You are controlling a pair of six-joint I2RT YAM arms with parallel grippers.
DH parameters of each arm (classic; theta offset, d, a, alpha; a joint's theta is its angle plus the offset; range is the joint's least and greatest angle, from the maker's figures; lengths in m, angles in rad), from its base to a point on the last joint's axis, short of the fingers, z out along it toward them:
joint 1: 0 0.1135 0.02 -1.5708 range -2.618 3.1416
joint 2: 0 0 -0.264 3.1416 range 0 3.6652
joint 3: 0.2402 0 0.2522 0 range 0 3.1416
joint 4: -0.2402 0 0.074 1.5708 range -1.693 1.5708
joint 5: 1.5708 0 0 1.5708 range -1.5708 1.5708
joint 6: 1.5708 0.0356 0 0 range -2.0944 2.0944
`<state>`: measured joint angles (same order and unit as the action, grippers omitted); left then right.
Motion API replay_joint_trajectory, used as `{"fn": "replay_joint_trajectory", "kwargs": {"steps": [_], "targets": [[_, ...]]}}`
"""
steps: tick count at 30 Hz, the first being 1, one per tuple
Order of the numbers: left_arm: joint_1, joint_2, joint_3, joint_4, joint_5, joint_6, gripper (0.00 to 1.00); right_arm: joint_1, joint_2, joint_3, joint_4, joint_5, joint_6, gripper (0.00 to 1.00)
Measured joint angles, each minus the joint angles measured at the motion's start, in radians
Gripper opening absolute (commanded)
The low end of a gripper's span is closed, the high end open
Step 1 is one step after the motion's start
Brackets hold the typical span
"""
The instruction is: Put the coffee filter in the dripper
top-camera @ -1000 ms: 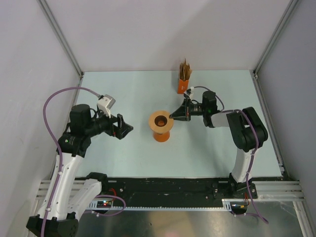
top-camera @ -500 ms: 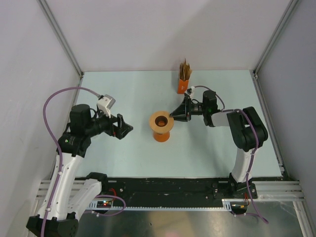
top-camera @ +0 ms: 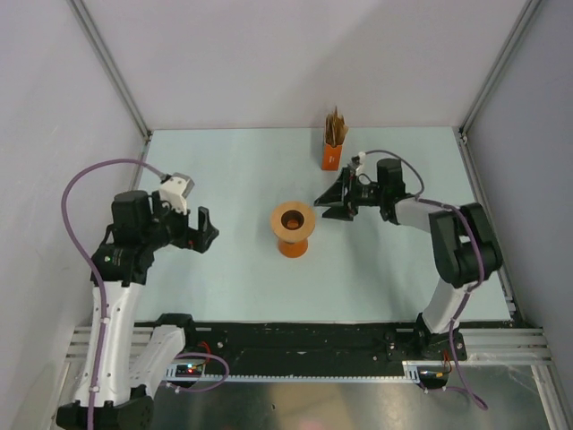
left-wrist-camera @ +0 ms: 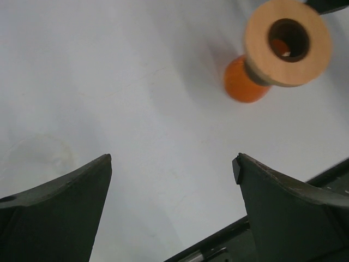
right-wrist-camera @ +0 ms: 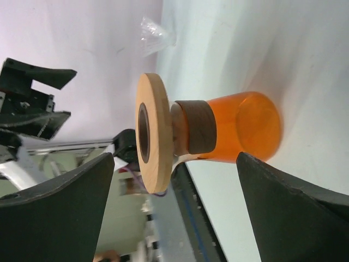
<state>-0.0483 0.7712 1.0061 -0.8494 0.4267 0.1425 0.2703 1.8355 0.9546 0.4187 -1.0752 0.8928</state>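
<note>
No single coffee filter shows in any view. The dripper (right-wrist-camera: pixel 154 34) is a small clear cone on the table to the left of the beaker. It appears as a faint clear ring (left-wrist-camera: pixel 38 156) in the left wrist view and beyond the beaker in the right wrist view. My left gripper (top-camera: pixel 210 228) (left-wrist-camera: pixel 172 161) hangs open and empty over bare table, left of the beaker. My right gripper (top-camera: pixel 322 204) (right-wrist-camera: pixel 175 155) is open and empty. It sits just right of the beaker with a small gap and faces it.
An orange glass beaker (top-camera: pixel 293 244) (right-wrist-camera: pixel 245 128) stands mid-table with a flat tan wooden disc (top-camera: pixel 293 219) (left-wrist-camera: pixel 288 42) on its dark collar. An orange box (top-camera: pixel 332 157) holding a bunch of brown papers stands at the back. The black rail (top-camera: pixel 304 339) runs along the near edge.
My right gripper went from shut at the disc's rim to wide open and drew back to the right. My left arm pulled back to the left.
</note>
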Motion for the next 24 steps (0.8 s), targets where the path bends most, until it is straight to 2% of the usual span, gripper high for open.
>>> {"fn": "replay_joint_trajectory", "kwargs": {"steps": [8,14,17,21,24], "targets": [[0.277,0.043,0.019,-0.119,-0.064,0.129,1.0,-0.087,-0.228,0.05,-0.303,0.069,-0.278,0.99],[0.535,0.212,0.032,-0.139,-0.045,0.147,0.93,-0.126,-0.312,0.052,-0.463,0.081,-0.399,0.99],[0.629,0.297,0.032,-0.138,-0.034,0.145,0.91,-0.129,-0.341,0.052,-0.513,0.089,-0.439,1.0],[0.709,0.36,0.032,-0.116,-0.032,0.132,0.88,-0.129,-0.369,0.052,-0.537,0.091,-0.474,0.99],[0.725,0.386,0.031,-0.085,-0.033,0.119,0.86,-0.127,-0.37,0.052,-0.546,0.092,-0.487,0.99]]}}
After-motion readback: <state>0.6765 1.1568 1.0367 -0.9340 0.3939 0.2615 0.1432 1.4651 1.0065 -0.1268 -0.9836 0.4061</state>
